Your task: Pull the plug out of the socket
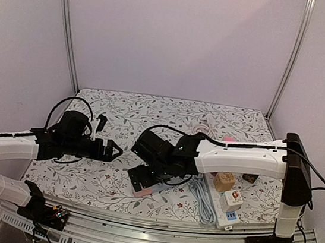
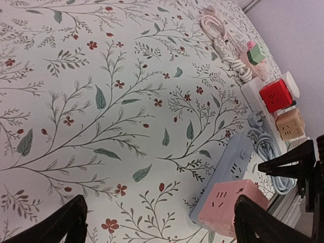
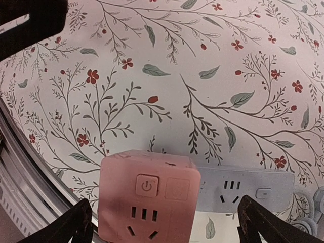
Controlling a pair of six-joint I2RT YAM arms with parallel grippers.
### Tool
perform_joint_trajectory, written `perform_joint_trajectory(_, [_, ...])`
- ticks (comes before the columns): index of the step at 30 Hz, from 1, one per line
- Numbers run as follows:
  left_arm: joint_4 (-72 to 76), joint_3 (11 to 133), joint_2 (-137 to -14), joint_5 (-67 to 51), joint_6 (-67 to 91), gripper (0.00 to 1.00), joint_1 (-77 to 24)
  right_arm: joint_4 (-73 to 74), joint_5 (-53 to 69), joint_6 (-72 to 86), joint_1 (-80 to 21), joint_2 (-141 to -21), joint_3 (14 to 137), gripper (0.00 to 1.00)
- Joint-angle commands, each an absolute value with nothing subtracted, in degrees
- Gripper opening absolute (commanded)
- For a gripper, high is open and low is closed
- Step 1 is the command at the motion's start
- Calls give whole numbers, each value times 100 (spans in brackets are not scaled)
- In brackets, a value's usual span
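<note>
Right wrist view: the pink cube [image 3: 147, 197] is cut off at the bottom edge, and its base on the grey power strip [image 3: 243, 188] is not visible. Top view: the right arm [image 1: 238, 157] hides that strip; only a corner of the cube shows. Markings on the white strip [image 1: 221, 202] are too small to read.

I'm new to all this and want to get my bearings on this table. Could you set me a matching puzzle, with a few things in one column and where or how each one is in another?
Things:
1. pink cube
2. red cube
3. coiled cord
4. left arm's fingers

Place or state:
A. sitting on the white power strip
B. open, holding nothing
C. sitting on the blue-grey power strip
D. lying on the flowered cloth

Pairs: 1-C, 2-A, 3-D, 4-B
</note>
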State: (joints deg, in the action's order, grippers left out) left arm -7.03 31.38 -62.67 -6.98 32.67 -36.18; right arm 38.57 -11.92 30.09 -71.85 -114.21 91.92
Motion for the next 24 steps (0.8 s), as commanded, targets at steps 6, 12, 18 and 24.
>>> perform_joint_trajectory(6, [-695, 2963, -6120, -703, 3362, 100, -3533, 4138, -1291, 3216, -7311, -12202, 9732, 93])
perform_joint_trajectory(12, [-694, 2952, -6113, -685, 3344, 100, -3533, 4151, -1293, 3183, -7310, -12376, 9883, 85])
perform_joint_trajectory(18, [-640, 2957, -6134, -847, 3476, 100, -3533, 4067, -1309, 3268, -7312, -12417, 9876, 70])
perform_joint_trajectory(24, [-362, 2916, -6150, -1268, 3919, 99, -3529, 3383, -1314, 3197, -7311, -12062, 9433, 47])
